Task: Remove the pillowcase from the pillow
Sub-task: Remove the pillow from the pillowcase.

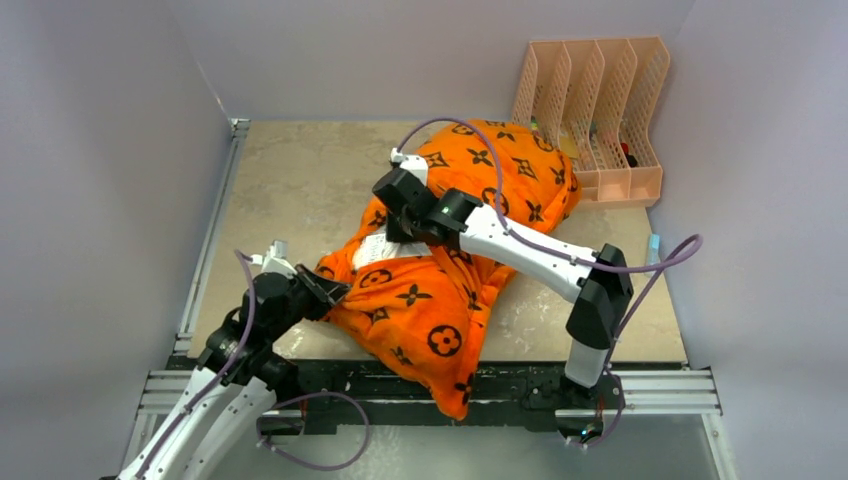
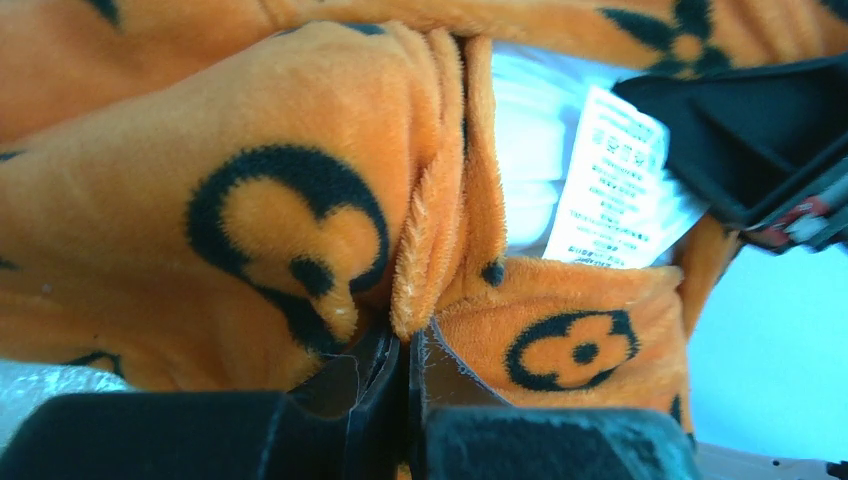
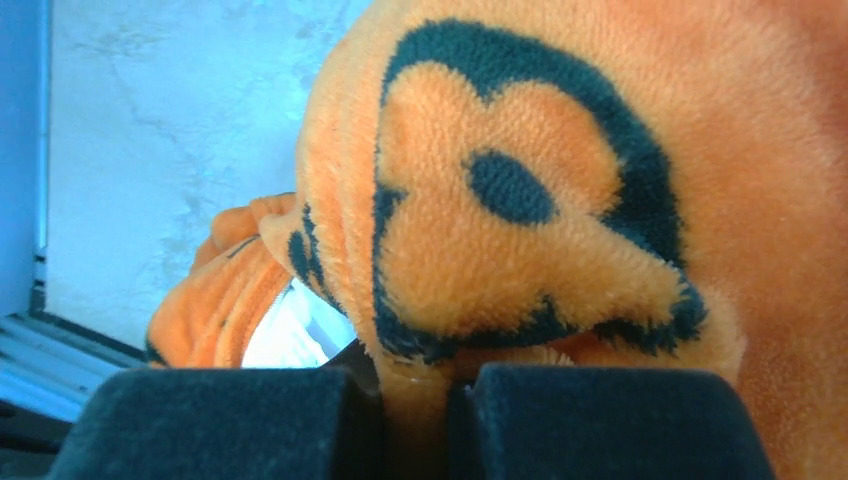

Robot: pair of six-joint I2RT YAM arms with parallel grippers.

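The left gripper point(image 2: 405, 350) is pinching the plush hem at the open end of the pillowcase point(image 2: 250, 200). Its jaws are standing almost together, with only that fabric edge between them. The right gripper point(image 3: 415, 395) is also clamping narrowly on a bunched ridge of the same orange cover, a little further up the mound and close to the opening.

Between the two grips the mouth of the cover is gaping slightly. The white pillow point(image 2: 525, 150) is showing through it, along with a printed care label point(image 2: 615, 180). The rest of the pillow is sitting inside the cover, which is lying diagonally across the tabletop point(image 1: 300, 180) with its far end near the peach file rack point(image 1: 600, 110).

By my reading, the stripping step is only beginning: both grips are set, but hardly any pillow is uncovered. The next move is probably calling for the hem to be drawn wider and peeled back along the pillow. One grip would be shifting to the stuffing to hold it back, since otherwise the whole bundle is likely to slide along with the fabric.
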